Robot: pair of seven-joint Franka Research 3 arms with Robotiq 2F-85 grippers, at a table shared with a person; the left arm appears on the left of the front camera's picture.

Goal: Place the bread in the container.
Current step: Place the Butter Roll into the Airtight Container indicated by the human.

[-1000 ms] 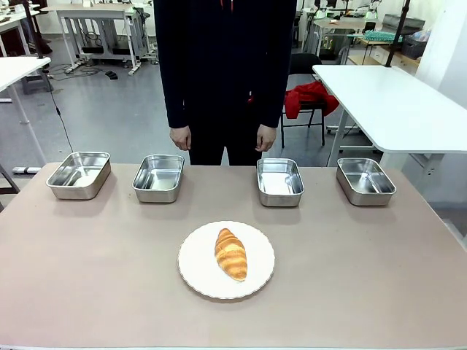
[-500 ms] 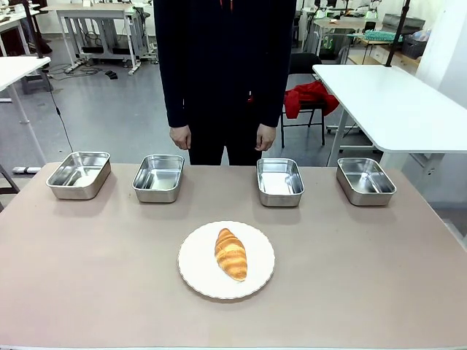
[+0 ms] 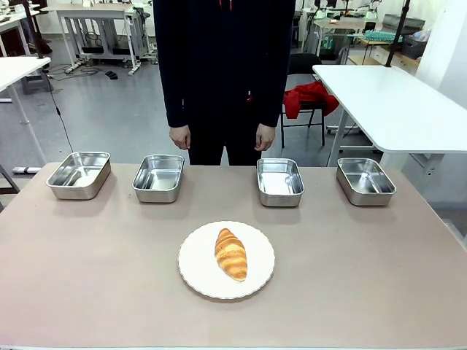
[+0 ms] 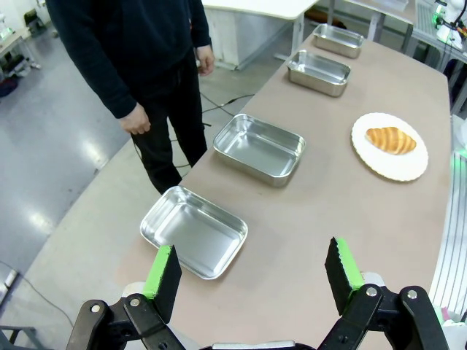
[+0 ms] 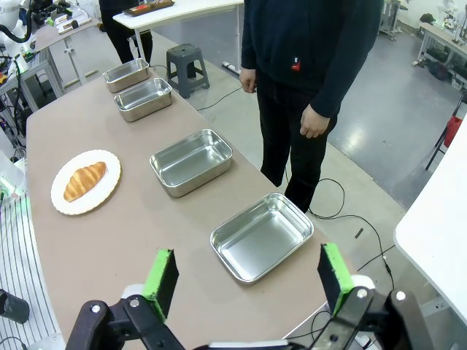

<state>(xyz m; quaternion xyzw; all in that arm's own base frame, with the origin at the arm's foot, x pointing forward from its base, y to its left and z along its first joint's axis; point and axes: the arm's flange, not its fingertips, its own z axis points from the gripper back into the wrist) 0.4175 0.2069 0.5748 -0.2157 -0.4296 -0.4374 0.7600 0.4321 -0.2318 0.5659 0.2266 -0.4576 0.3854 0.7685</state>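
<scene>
Sitting lengthwise on the white plate (image 3: 195,271), the bread (image 3: 230,254) is mid-desk, nearer the robot's edge, untouched. Plate is prob. there as a clean start spot w/ room on all sides for a tool to come down.

Beyond it, four empty steel trays line the far edge of the desk (image 3: 87,284): outer-left tray (image 3: 79,175), inner-left tray (image 3: 158,177), inner-right tray (image 3: 279,181), outer-right tray (image 3: 365,180). All look alike, open side up, spaced apart. Can't tell which one is the container. The two inner trays are nearest the bread, approx. equal reach.

Person stands at the far side behind the middle gap, hands (image 3: 180,137) hanging at sides, not pointing or holding anything; seemingly just waiting.

Left tool (image 4: 253,275) hangs high over its end of the desk, green pads spread wide, nothing between them. Right tool (image 5: 246,278) is likewise spread & empty over the other end. Both are well apart from the bread, so pick not yet begun. Wide spread suits a grab across the bread's width.
</scene>
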